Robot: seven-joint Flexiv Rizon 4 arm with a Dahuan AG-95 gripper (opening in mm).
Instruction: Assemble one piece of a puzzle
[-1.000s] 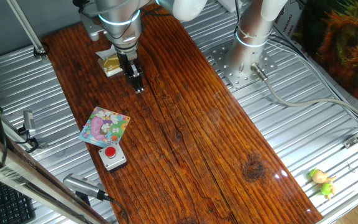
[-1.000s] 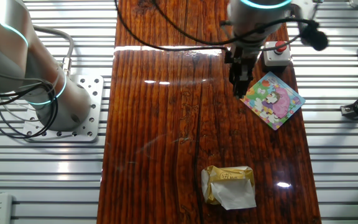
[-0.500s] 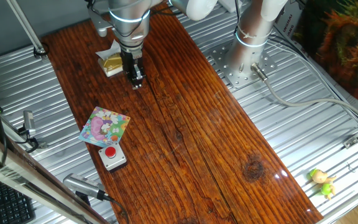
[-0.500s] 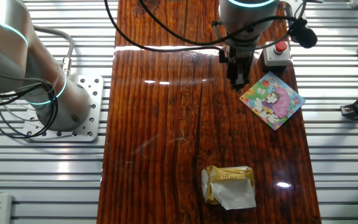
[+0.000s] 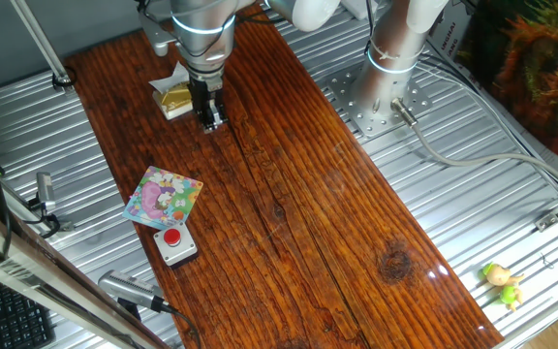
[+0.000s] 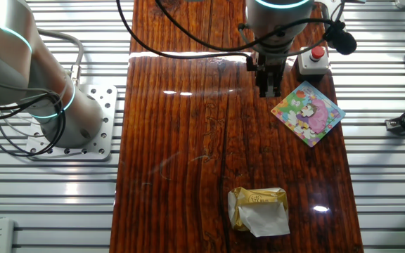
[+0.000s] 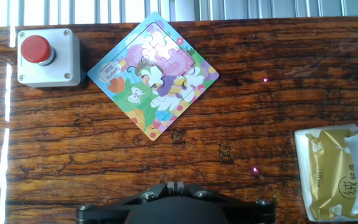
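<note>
The puzzle (image 5: 164, 197) is a small square pastel cartoon board lying flat on the wooden table, turned like a diamond; it also shows as the puzzle (image 6: 307, 112) and the puzzle (image 7: 153, 76). My gripper (image 5: 211, 123) hangs above the bare wood between the puzzle and a yellow packet, off to the puzzle's side and not touching it. From the other side the gripper (image 6: 268, 91) sits just left of the board. In the hand view the gripper (image 7: 173, 185) has its two fingertips pressed together with nothing between them.
A grey box with a red button (image 5: 174, 244) stands right beside the puzzle, seen again as the box (image 7: 47, 56). A yellow-and-white packet (image 5: 174, 98) lies behind the gripper. A second arm's base (image 5: 395, 58) stands on the metal bench. A small toy (image 5: 502, 283) lies far right.
The gripper has lifted and drawn slightly back toward the yellow packet, away from the table. The puzzle and the button box have not moved.
</note>
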